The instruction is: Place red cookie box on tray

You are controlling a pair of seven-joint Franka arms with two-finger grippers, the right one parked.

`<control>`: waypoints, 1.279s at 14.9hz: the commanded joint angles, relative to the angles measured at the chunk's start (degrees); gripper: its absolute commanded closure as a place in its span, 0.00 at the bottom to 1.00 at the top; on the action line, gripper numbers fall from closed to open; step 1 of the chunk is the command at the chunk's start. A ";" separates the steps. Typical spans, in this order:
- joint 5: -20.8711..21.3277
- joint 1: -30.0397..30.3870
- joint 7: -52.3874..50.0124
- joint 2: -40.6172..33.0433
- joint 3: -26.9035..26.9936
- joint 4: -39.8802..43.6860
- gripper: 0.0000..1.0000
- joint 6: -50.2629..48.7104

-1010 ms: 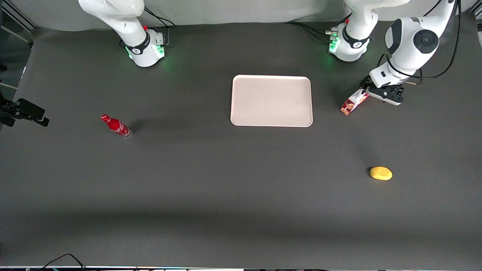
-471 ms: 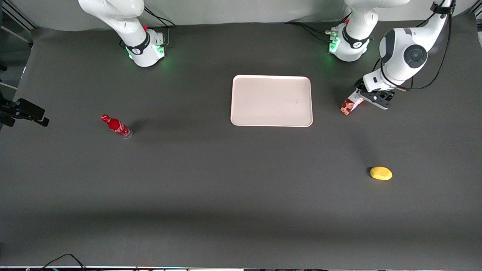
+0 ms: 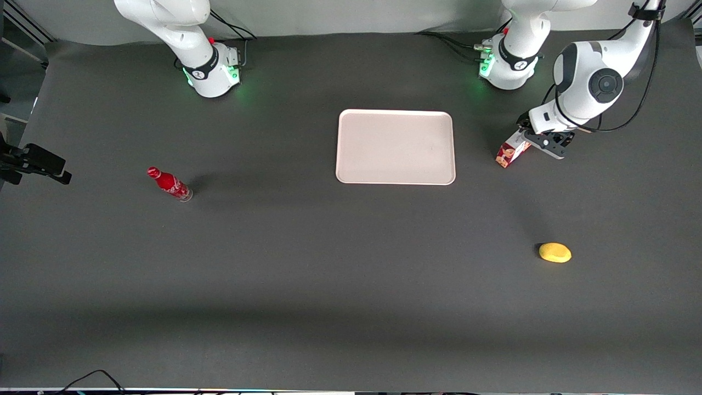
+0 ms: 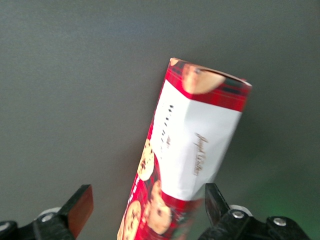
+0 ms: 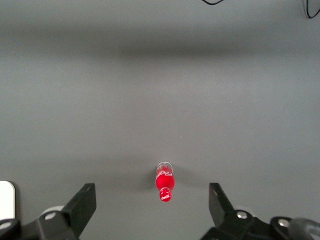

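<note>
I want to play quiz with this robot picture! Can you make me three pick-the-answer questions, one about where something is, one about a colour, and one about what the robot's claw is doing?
1. Where is the red cookie box?
A. on the tray
B. on the table beside the tray
C. next to the red bottle

2. What colour is the small rounded thing nearest the front camera?
A. yellow
B. blue
C. green

3. What are the gripper's fingers doing?
A. squeezed shut on the bottle
B. open, one on each side of the box
C. resting on the tray

Answers: 1 B, the tray is bare and the box stands off it. 2 A, the yellow object. 3 B, the gripper shows a gap on one side of the box.
</note>
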 commanded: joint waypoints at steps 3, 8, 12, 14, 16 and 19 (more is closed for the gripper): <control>0.07 0.00 1.66 -4.72 0.09 12.22 0.00 -18.17; -0.63 -0.53 2.19 -7.97 -0.62 32.86 0.00 -40.39; -0.64 -1.15 1.31 -7.89 -3.61 48.01 0.00 -55.81; -0.63 -1.15 1.48 -7.98 -3.61 48.38 0.00 -56.62; -0.46 -1.06 1.48 -7.89 -3.61 48.29 0.00 -56.44; 0.50 -0.88 1.92 -7.45 -3.26 44.27 0.00 -52.95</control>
